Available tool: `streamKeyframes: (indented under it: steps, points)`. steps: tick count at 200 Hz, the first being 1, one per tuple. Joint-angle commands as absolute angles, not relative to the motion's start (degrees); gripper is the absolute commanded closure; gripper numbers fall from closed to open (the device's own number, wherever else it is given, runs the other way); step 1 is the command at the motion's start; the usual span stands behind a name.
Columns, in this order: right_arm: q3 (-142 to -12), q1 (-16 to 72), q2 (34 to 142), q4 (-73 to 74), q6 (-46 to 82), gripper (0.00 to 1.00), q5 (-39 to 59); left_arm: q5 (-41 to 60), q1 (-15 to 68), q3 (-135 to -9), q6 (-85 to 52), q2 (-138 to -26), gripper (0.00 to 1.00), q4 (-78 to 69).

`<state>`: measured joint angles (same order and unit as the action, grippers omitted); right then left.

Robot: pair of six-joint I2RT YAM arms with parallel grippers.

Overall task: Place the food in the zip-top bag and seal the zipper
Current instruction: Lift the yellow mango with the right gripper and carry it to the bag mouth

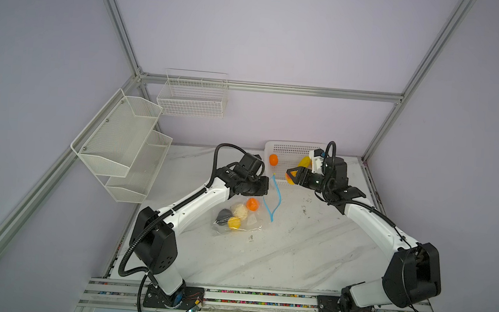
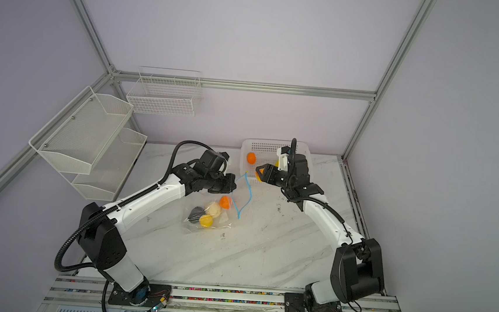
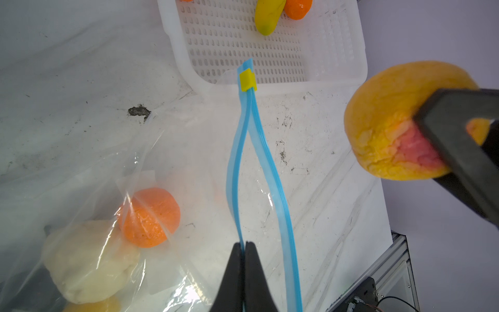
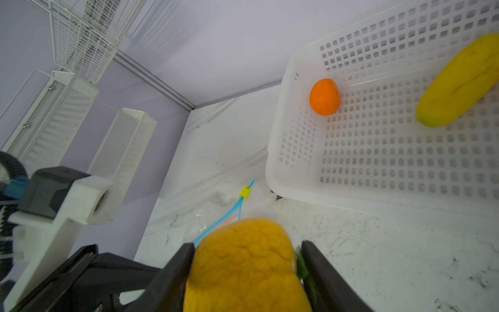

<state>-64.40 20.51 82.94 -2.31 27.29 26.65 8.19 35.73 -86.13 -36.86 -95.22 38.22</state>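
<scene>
the left hand [image 3: 244, 247] is pinched shut on the bag's [image 1: 237, 222] blue zipper [image 3: 232, 173], mouth gaping, and the right hand [image 4: 247, 244] grips a yellow fruit [image 3: 391, 121] near it.

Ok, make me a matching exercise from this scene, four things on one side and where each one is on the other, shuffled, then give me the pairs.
Things
1. cream bulb
2. elongated yellow fruit
3. yellow-and-red fruit
4. zipper

Places
A. lying in the white basket
B. clamped in the right end effector
C. inside the zip-top bag
D. one lip pinched by the shut left end effector

Pairs: 1-C, 2-A, 3-B, 4-D
</scene>
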Motion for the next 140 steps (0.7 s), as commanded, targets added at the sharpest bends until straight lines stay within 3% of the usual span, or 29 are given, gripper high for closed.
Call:
streamKeyframes:
  steps: [1,140]
  points:
    - [-63.2,22.7,81.1,-0.9,30.8,0.37,29.2,8.9,35.5,-86.1,-37.0,-93.8,1.00,35.9]
    - [-60.6,27.3,85.4,3.3,33.6,0.37,31.4,8.9,35.6,-86.2,-37.2,-93.2,1.00,36.0]
